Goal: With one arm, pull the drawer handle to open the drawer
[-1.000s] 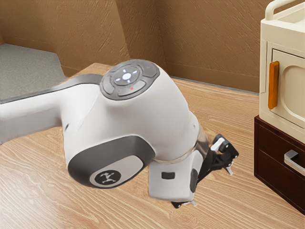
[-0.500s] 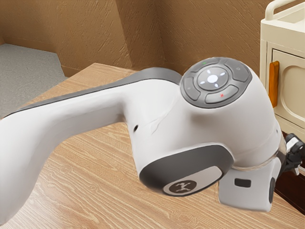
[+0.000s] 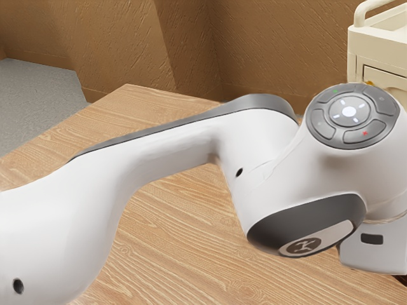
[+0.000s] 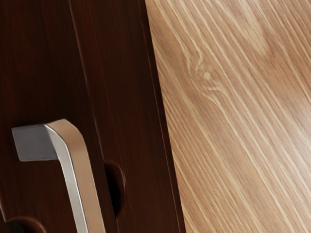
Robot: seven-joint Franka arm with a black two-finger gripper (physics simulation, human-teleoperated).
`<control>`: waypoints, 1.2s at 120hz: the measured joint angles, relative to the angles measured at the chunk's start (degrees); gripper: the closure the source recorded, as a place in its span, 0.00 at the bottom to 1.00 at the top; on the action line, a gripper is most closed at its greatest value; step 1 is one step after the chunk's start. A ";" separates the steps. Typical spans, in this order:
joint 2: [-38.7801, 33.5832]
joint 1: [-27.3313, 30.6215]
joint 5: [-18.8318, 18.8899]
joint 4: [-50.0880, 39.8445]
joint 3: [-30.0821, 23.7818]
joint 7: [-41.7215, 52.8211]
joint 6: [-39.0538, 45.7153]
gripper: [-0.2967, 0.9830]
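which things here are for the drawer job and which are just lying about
For the job:
- metal handle
- dark wooden drawer front

Just there:
- cream cabinet
- wood-grain table
- brown wall

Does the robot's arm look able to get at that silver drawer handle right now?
Probably yes: the handle sticks out from the dark front, and in the wrist view nothing stands before it.

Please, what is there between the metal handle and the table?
In the wrist view, dark wood with a rounded notch lies between handle and table.
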 joint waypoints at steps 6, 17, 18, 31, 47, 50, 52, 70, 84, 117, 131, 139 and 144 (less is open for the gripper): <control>0.72 0.15 0.01 0.10 0.04 0.03 0.00 0.23; 1.59 0.26 0.03 0.14 0.10 0.07 0.01 0.23; 1.65 0.25 0.03 0.16 0.11 0.07 0.01 0.23; 2.15 0.27 0.02 0.20 0.16 0.10 0.02 0.23; 2.73 0.32 0.06 1.33 0.25 0.10 0.06 0.23; 2.85 0.33 0.07 1.60 0.25 0.10 0.06 0.23; 2.95 0.47 0.06 1.78 0.25 0.11 0.07 0.23; 4.87 1.72 0.02 2.23 0.22 0.13 0.09 0.23; 5.68 1.43 0.01 2.26 0.19 0.13 0.10 0.23; 3.40 1.08 0.04 -0.76 0.21 0.10 0.04 0.25; 1.32 1.09 0.03 -3.92 0.25 0.07 0.01 0.23; 0.20 0.95 0.02 -5.42 0.26 0.05 -0.01 0.23; -0.44 0.59 0.00 -6.20 0.27 0.03 -0.02 0.23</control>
